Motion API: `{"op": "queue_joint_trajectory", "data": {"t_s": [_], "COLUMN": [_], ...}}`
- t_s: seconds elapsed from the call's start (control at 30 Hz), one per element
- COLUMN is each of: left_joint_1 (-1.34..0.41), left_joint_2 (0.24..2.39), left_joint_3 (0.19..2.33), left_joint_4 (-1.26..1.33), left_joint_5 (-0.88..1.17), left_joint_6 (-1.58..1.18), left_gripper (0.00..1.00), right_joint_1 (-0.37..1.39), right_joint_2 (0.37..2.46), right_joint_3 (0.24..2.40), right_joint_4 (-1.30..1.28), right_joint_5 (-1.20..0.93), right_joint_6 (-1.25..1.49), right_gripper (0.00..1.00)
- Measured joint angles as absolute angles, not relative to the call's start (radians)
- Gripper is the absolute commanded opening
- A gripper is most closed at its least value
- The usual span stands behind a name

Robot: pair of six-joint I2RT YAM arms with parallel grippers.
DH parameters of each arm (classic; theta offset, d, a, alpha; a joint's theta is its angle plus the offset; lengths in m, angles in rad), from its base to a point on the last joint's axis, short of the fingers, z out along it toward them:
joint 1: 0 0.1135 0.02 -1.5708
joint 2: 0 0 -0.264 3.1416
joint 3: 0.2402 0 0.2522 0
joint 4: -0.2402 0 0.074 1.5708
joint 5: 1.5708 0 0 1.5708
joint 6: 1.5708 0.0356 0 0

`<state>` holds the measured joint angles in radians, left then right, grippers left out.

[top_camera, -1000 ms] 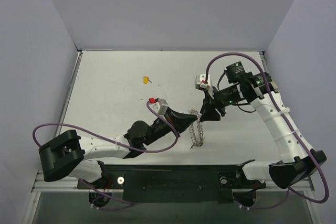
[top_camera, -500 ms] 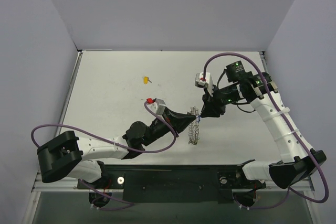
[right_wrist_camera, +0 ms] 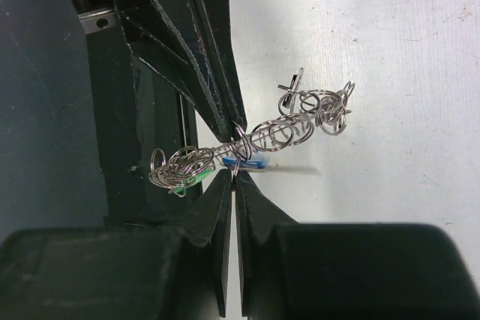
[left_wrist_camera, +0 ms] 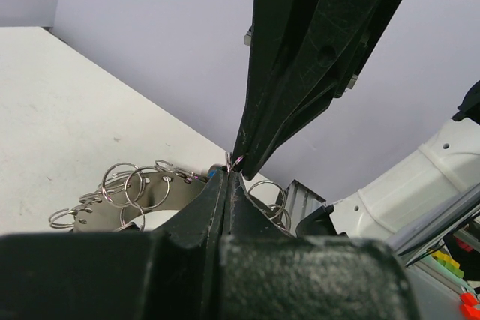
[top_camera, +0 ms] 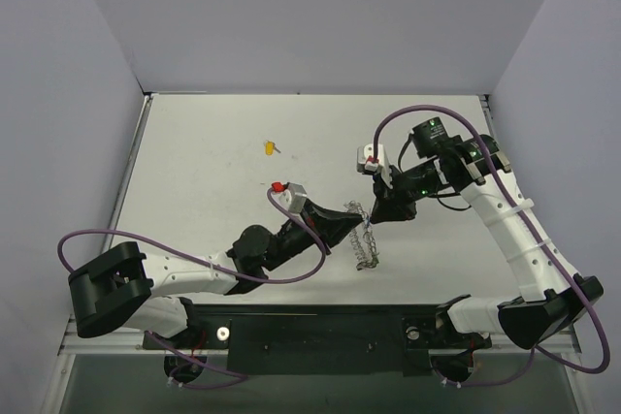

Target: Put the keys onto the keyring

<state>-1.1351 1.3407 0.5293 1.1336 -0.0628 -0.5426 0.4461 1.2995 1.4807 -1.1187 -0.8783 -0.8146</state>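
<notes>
two white-and-black arms reach inward over the pale grey table top (top_camera: 213, 210), and their black finger pairs meet tip to tip right of its middle. the top view shows the left gripper (top_camera: 351, 215) coming in from the lower left and the right gripper (top_camera: 375, 214) from the upper right, with the silvery chain-like keyring of linked wire rings (top_camera: 365, 241) hanging below their meeting point and its lower end above the table.

that view is too distant to read the jaws; the wrist views are not. the left wrist camera shows the left gripper (left_wrist_camera: 229, 179) with its jaws pressed together on a thin wire ring, the right gripper (left_wrist_camera: 241, 158) coming down from above to the same spot, and a cluster of the keyring's rings (left_wrist_camera: 135, 189) lying behind on the left. the right wrist camera shows the right gripper (right_wrist_camera: 233, 179) with jaws closed to a hairline on a small ring, and the left gripper (right_wrist_camera: 237, 122) closed just above it, with the keyring (right_wrist_camera: 279, 133) strung sideways between them.

the right wrist view shows the small blue-headed key (right_wrist_camera: 244, 162) just under the chain and the small green-headed key (right_wrist_camera: 192, 177) among the rings to its left. only the top view shows the small yellow-headed key (top_camera: 270, 148) lying alone, well apart at the far left of the table.
</notes>
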Motion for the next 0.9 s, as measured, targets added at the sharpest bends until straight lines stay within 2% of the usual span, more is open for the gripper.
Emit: {"op": "queue_joint_trajectory", "data": {"t_s": [0.3, 0.57, 0.6, 0.63, 0.67, 0.8, 0.9], "left_joint_1": [-1.138, -1.149, -1.15, -1.15, -1.15, -1.15, -1.147], "left_joint_2": [1.349, 1.45, 1.461, 1.471, 1.478, 1.486, 1.485], "left_joint_3": [0.512, 0.513, 0.515, 0.517, 0.519, 0.519, 0.518], "left_joint_4": [1.184, 1.258, 1.264, 1.271, 1.278, 1.265, 1.266], "left_joint_5": [-0.08, -0.113, -0.112, -0.113, -0.113, -0.111, -0.081], "left_joint_6": [-0.585, -0.65, -0.653, -0.656, -0.658, -0.646, -0.612], "left_gripper": [0.0, 0.0, 0.0, 0.0, 0.0, 0.0, 0.0], "right_joint_1": [0.453, 0.475, 0.475, 0.475, 0.472, 0.427, 0.372], "right_joint_2": [1.299, 1.298, 1.298, 1.298, 1.298, 1.296, 1.295], "right_joint_3": [1.48, 1.436, 1.433, 1.433, 1.433, 1.448, 1.491], "right_joint_4": [-1.12, -1.106, -1.107, -1.108, -1.11, -1.145, -1.182], "right_joint_5": [-0.878, -0.833, -0.828, -0.824, -0.825, -0.878, -0.902], "right_joint_6": [-0.828, -0.815, -0.814, -0.813, -0.812, -0.838, -0.858], "right_gripper": [0.0, 0.01, 0.13, 0.18, 0.33, 0.43, 0.43]}}
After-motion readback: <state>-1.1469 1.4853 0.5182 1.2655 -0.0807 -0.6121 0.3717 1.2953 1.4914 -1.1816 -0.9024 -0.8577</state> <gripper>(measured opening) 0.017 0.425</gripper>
